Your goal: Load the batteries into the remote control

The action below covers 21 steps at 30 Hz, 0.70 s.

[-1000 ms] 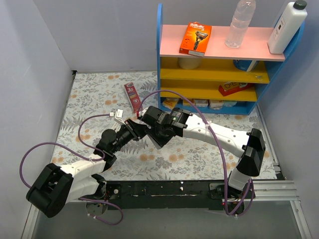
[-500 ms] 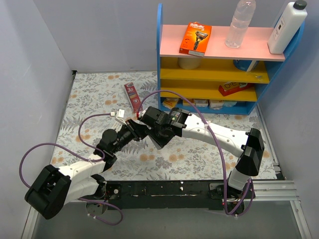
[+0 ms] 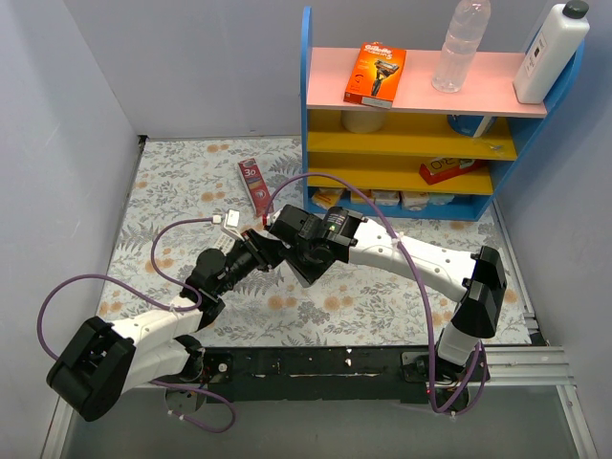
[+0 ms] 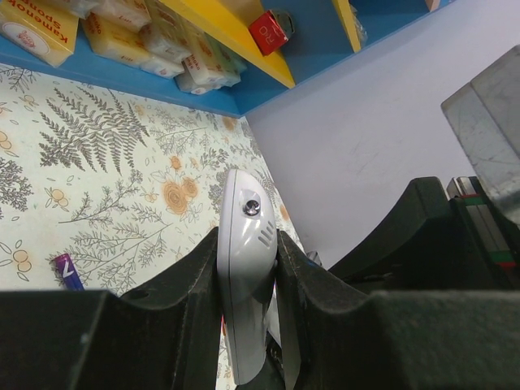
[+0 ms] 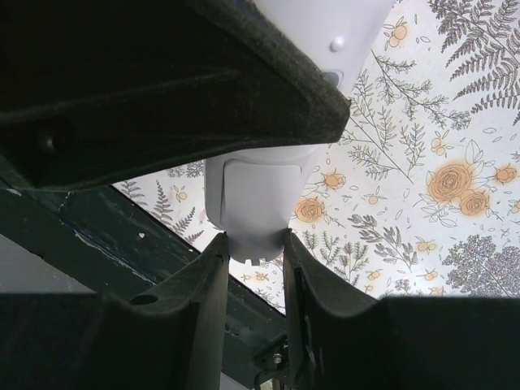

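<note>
Above the mat (image 3: 182, 191), the left tool (image 4: 246, 237) and right tool (image 5: 253, 240) meet, both clamping the remote control (image 4: 244, 280).

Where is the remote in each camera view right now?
Top external: hidden where both arms meet, mid-table; cannot pick it out.
Left wrist: remote at centre, clamped edge-on in the left pincer.
Right wrist: remote at centre, its end between the right pincer fingers.
Shared landmark: the floral tablecloth.

shelf (image 3: 308, 105) blocks far right; mat (image 3: 172, 182) open leftward
</note>
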Motion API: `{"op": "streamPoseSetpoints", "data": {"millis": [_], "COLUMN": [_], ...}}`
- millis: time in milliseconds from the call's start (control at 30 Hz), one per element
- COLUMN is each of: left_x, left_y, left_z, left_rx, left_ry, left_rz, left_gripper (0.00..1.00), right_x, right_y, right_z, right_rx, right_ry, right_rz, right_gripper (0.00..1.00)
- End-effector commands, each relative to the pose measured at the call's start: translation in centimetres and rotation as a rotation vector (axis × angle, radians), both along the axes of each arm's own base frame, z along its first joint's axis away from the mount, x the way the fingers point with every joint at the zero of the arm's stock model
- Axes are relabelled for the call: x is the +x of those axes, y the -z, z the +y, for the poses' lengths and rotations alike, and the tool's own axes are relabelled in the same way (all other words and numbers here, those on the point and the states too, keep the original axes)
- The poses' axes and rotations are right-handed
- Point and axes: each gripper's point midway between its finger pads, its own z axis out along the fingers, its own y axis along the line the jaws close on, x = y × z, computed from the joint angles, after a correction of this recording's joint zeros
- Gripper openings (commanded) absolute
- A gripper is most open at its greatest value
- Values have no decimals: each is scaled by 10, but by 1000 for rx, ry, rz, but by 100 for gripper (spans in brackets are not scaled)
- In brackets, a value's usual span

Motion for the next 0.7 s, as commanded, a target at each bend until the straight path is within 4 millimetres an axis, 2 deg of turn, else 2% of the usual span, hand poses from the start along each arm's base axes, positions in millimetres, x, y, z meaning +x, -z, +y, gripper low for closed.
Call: {"op": "streamPoseSetpoints", "data": {"millis": [0,500,667], "left_x": [-16,-21,-22], "left_y": [-26,-26,-33], "left_z": [-11,-16,-15], "left_rx": [-54,-56,-107], "left_ry": [82,105,105], "left_rz": [-67,-62,-45], "left_gripper": [0,0,0], "right_x": [17,33,30], "right_y": [-25,-44,-39], "right_z": [29,32,35], "right_rx": [133,207,221], "right_ry": [22,72,55], "right_rz": [-79,-164,-152], "right_gripper": [1,1,6]}}
